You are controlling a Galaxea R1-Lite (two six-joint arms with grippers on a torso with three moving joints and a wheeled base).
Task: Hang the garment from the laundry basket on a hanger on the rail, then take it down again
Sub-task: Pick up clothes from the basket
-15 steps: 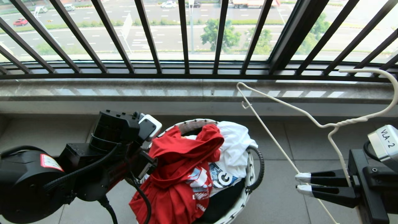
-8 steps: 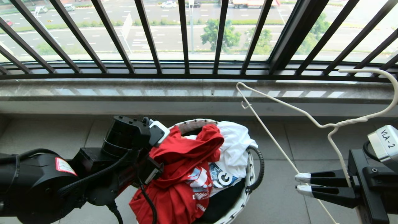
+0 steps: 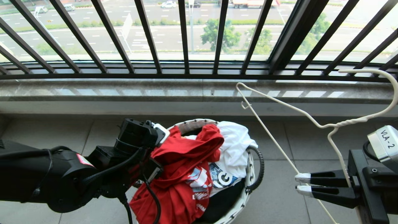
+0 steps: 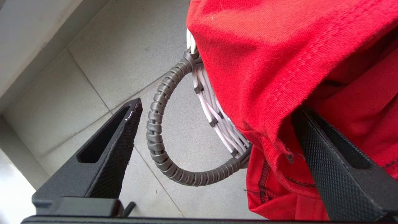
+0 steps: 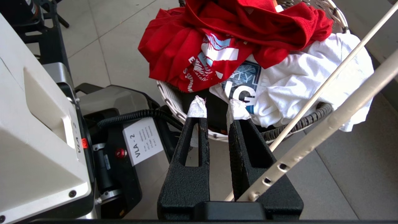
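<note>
The floor is laid with large grey tiles and occupies the lower half of the head view, bounded above by a low stone ledge. The laundry basket is set directly on it, lower centre.

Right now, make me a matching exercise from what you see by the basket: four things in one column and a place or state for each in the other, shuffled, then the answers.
Things:
1. garment
2. hanger
3. left gripper
4. white shirt

Places or states:
A. open beside the laundry basket, one finger under red cloth
B. held by the right gripper
C. draped over the basket's rim
D. in the basket, beside the red one

Pairs: 1-C, 2-B, 3-A, 4-D
</note>
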